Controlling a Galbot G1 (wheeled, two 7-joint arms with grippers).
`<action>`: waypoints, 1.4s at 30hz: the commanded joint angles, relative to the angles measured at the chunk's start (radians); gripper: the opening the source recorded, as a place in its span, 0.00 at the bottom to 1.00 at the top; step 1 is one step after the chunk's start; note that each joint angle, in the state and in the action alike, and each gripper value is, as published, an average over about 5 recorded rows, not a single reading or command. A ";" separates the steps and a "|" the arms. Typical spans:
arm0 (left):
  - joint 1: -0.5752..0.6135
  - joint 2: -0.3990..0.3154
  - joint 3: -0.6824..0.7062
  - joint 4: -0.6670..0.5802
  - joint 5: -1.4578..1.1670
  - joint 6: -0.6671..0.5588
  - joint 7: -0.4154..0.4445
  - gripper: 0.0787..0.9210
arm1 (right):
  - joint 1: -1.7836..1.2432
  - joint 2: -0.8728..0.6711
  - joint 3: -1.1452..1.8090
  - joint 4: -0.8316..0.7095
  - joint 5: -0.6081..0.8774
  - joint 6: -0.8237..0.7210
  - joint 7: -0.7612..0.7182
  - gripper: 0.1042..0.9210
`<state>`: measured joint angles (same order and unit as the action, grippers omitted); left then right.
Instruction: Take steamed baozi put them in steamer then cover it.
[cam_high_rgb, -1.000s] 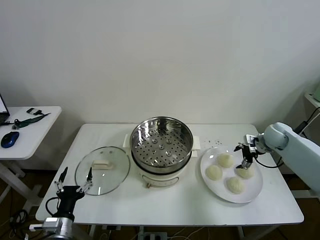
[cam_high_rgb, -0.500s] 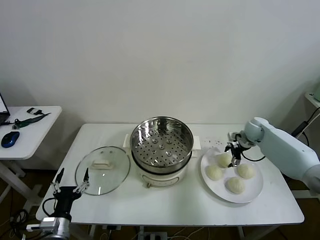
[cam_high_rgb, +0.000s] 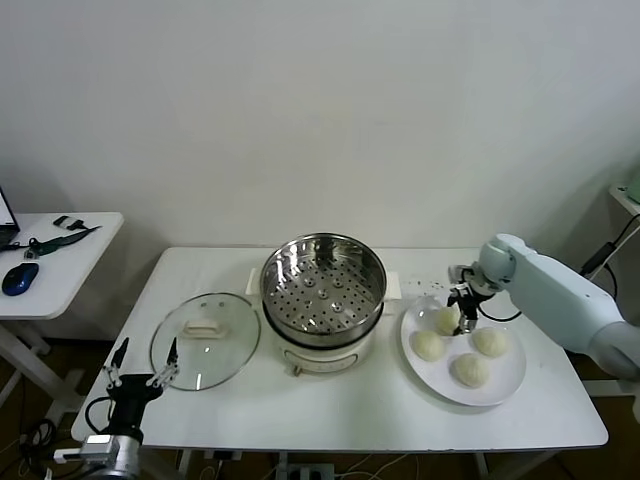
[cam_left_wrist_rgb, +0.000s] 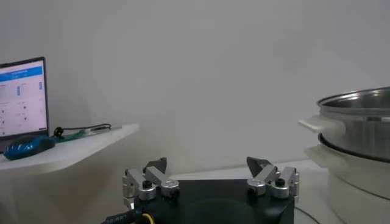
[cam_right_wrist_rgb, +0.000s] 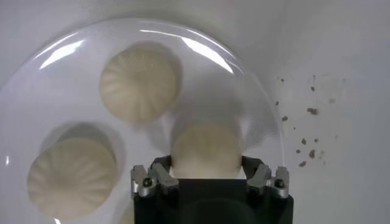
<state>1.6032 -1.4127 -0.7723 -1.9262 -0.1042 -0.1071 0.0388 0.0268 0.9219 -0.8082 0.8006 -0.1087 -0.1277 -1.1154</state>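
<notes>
Four cream-white baozi lie on a white plate (cam_high_rgb: 512, 382) right of the steamer (cam_high_rgb: 322, 290), a shiny perforated basket on a cream cooker base. My right gripper (cam_high_rgb: 463, 318) is open and lowered over the baozi (cam_high_rgb: 445, 320) at the back of the plate. In the right wrist view its fingers straddle that baozi (cam_right_wrist_rgb: 206, 149), close against both sides. Three more baozi (cam_right_wrist_rgb: 140, 84) (cam_right_wrist_rgb: 72, 176) lie beside it. The glass cover (cam_high_rgb: 205, 345) lies flat on the table left of the steamer. My left gripper (cam_high_rgb: 140, 368) is open and empty at the front left edge, near the cover.
A small side table (cam_high_rgb: 55, 260) with a mouse and cables stands at far left. In the left wrist view a laptop (cam_left_wrist_rgb: 23, 97) shows on it, and the steamer's handle (cam_left_wrist_rgb: 317, 125) is off to one side. Dark specks dot the table behind the plate (cam_right_wrist_rgb: 308, 109).
My right gripper has moved from the baozi on the plate's right side to the one at the back of the plate and settled over it. The left gripper dropped slightly.
</notes>
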 joint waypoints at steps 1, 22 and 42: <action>0.001 0.000 0.000 -0.001 0.000 0.001 0.000 0.88 | 0.005 0.016 -0.007 -0.019 -0.002 0.000 -0.003 0.72; 0.016 0.005 0.005 -0.011 -0.004 0.003 -0.001 0.88 | 0.601 0.067 -0.410 0.120 0.046 0.383 -0.090 0.68; 0.023 0.005 0.019 -0.020 0.000 0.013 0.000 0.88 | 0.580 0.515 -0.342 0.111 -0.203 0.718 -0.098 0.70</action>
<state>1.6265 -1.4071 -0.7541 -1.9453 -0.1054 -0.0940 0.0380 0.6117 1.3232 -1.1561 0.8966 -0.2284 0.5015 -1.2067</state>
